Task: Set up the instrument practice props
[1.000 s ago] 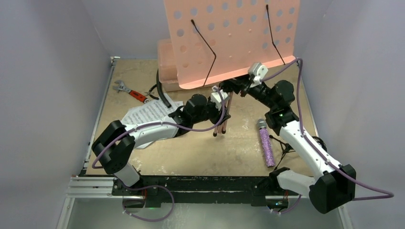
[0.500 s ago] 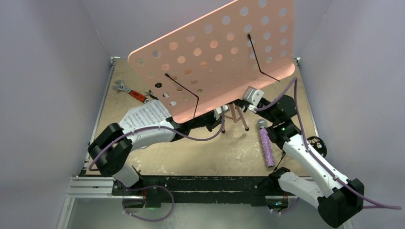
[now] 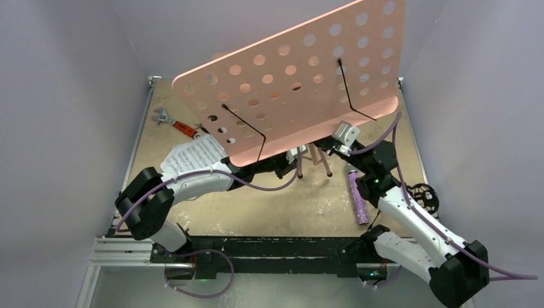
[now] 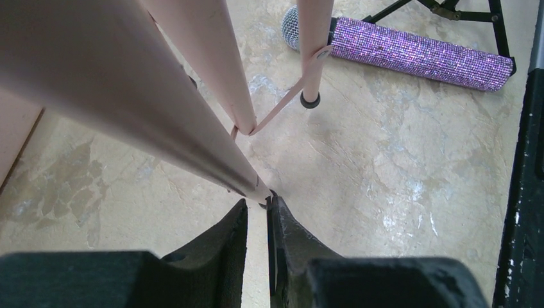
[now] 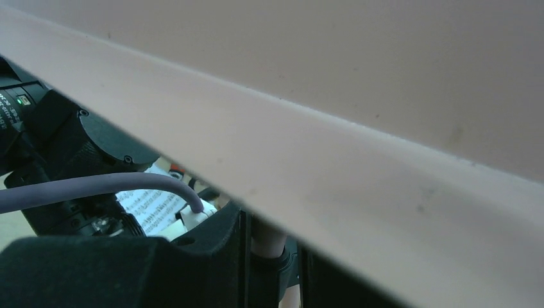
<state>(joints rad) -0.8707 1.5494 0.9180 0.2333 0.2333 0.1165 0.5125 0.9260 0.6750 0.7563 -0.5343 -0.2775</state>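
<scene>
Pink music stand [image 3: 289,122], centre frame, tilted. Left tool [image 4: 258,204] nearly closed, pinching one leg tip; right tool [image 5: 271,263] clamps its post.

**A:** what's the overhead cam showing?

**B:** mostly the pink music stand [image 3: 301,83]. Its holey desk is tilted, left end lower, and it hogs the middle. The legs splay out just under its lower edge. The left arm [image 3: 192,179] and right arm [image 3: 410,215] both reach in under it, and the fingers are hidden.

**A:** the rest?

**B:** sheet music [image 3: 195,153] is partly under the left arm. The purple microphone [image 3: 357,196] lies flat, the right arm runs between it and the black mic stand [image 3: 423,196], and there's a wrench [image 3: 173,123] back left.
</scene>
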